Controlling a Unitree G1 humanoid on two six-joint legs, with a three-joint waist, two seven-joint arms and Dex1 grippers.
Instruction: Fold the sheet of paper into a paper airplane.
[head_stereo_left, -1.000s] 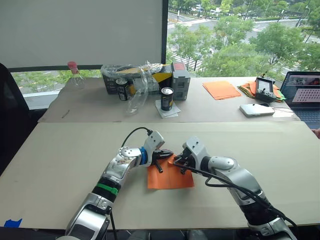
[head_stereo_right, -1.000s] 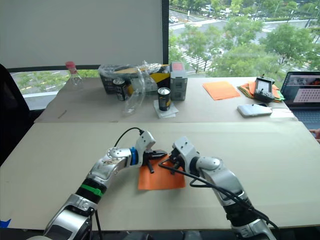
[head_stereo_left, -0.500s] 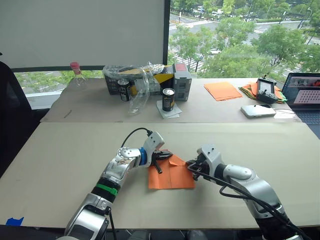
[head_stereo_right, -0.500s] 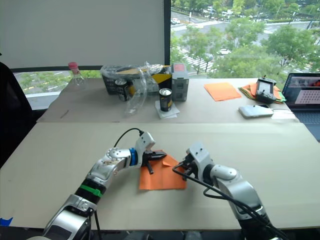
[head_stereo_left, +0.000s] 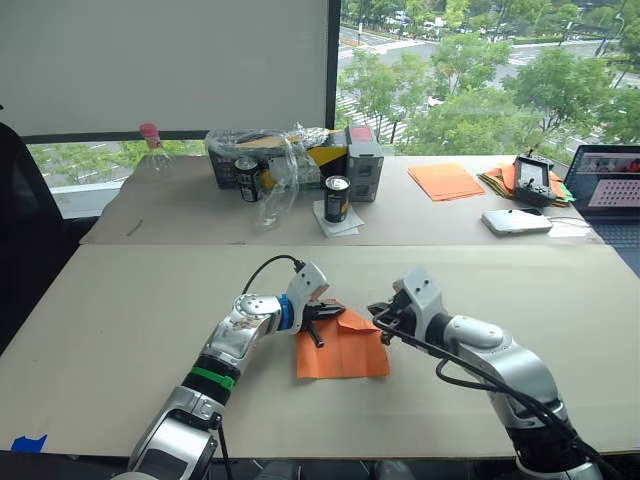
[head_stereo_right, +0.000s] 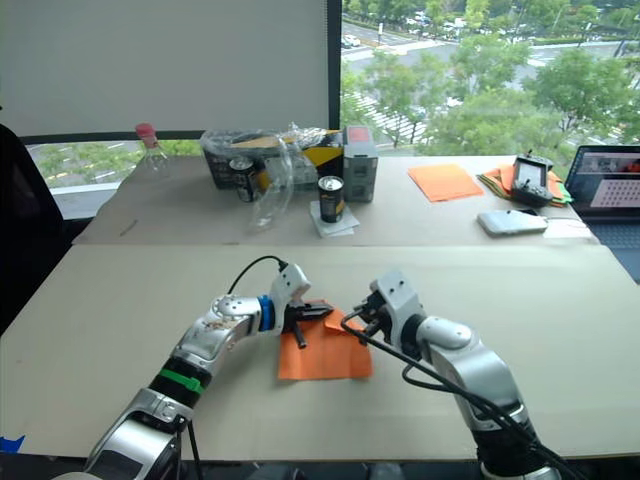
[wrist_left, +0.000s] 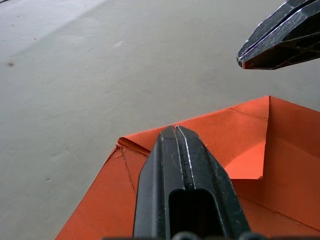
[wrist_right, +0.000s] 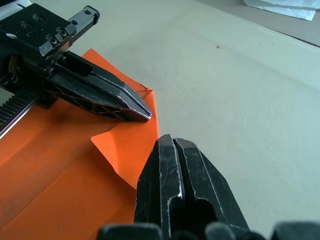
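The near table (head_stereo_left: 120, 330) is bare board across the left half and the right side of the head view, open to a gripper. At centre the sheet of paper (head_stereo_left: 342, 350) lies flat, with the left gripper (head_stereo_left: 338, 310) and right gripper (head_stereo_left: 378, 312), each with fingers pressed together, crowding its upper edge; only a narrow gap separates their tips. Along the top, the far table carries cans (head_stereo_left: 335, 197), a box (head_stereo_left: 361, 162), a plastic-wrapped basket (head_stereo_left: 262, 155), an orange sheet stack (head_stereo_left: 443, 181) and a laptop (head_stereo_left: 612, 190).
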